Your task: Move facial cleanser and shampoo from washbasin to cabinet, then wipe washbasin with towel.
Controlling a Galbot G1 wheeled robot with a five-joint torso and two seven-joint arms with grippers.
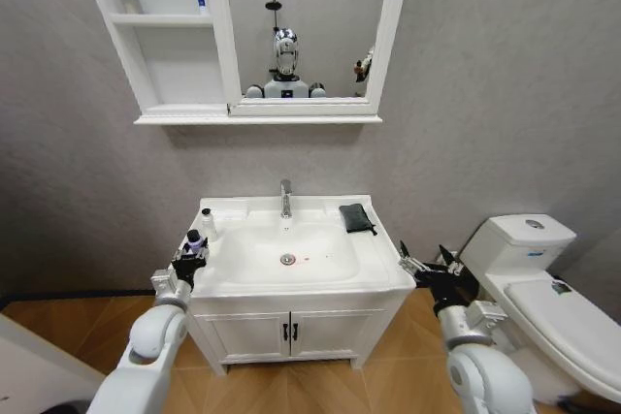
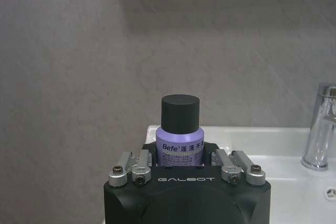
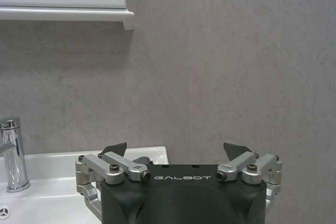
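Left gripper: at lower left of the head view, over the washbasin's left rim; we see its jaws closed around a purple bottle with a black cap.
Right gripper: lower right, beside the basin's right edge, jaws spread wide, holding nothing.
White bottle: upright at the rim's back left corner.
Towel: folded, back right of the rim.
Cabinet: upper left, shelves open.
Handling: we judge the purple bottle light, rigid and smooth; gripping the body below the cap seems safest.
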